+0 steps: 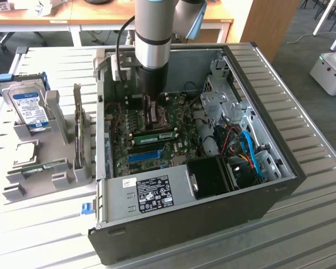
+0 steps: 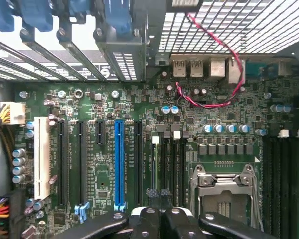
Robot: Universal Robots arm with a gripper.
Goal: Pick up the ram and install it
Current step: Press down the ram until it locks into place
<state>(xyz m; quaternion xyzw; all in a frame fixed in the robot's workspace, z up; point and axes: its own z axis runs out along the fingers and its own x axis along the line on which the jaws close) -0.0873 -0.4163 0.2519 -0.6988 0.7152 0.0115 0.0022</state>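
The ram [image 1: 155,136], a long green stick, stands edge-up in a slot on the motherboard inside the open computer case [image 1: 280,185]. My gripper [image 1: 150,120] hangs straight down just above it, fingers together; I cannot tell whether they touch it. In the wrist view my gripper [image 2: 158,199] is shut, with its black fingers [image 2: 147,219] over the dark memory slots [image 2: 167,164] beside the long blue slot [image 2: 119,164]. A second green stick [image 1: 38,167] lies in the grey holder on the exterior view's left.
A silver hard drive [image 1: 29,106] stands in the grey holder outside the case. Inside are the CPU socket [image 2: 224,184], a red cable [image 2: 214,64], a black fan [image 1: 210,176] and blue cables [image 1: 252,154]. Case walls ring the arm.
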